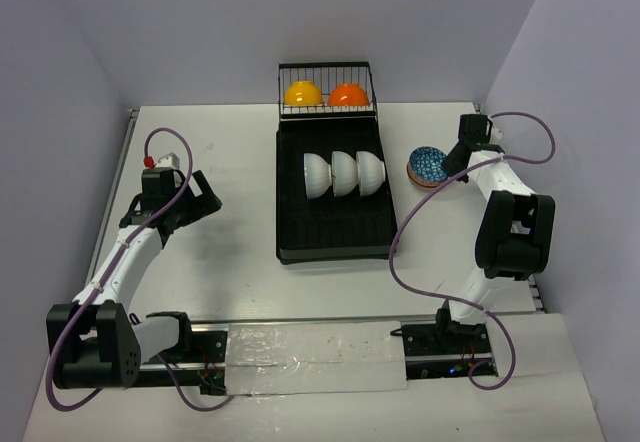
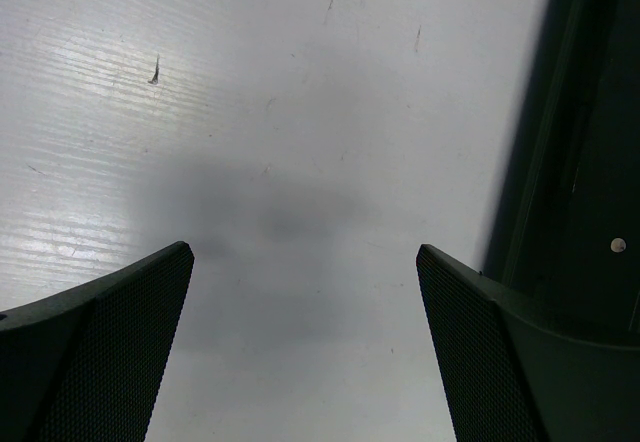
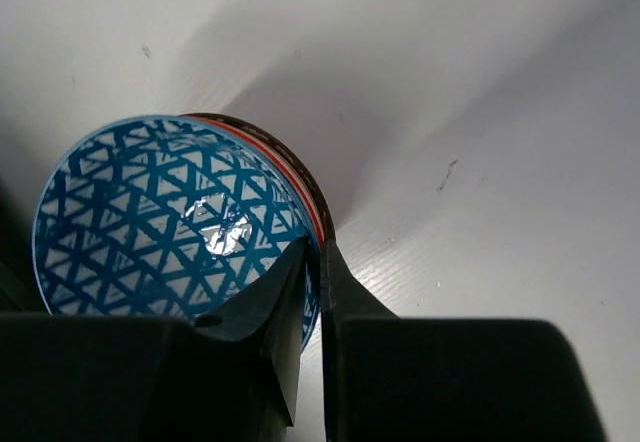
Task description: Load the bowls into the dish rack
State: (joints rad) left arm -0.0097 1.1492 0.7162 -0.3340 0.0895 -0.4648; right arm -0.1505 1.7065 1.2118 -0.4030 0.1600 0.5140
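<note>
White desk (image 1: 220,262). Pinching blue bowl (image 3: 150,212) rim with right claw (image 3: 312,254), 3 o'clock of dish rack (image 1: 330,232); best lifted straight, grip firm. Left claw (image 2: 303,252) wide, empty.

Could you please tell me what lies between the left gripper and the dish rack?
Only bare white table; the top view shows nothing between left gripper and dish rack.

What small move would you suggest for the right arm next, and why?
Probably a short straight lift with the right gripper: its fingers look closed on the rim of the blue bowl, one inside and one outside, and that bowl sits beside the rack, not in it, with free slots nearer the arms.
</note>
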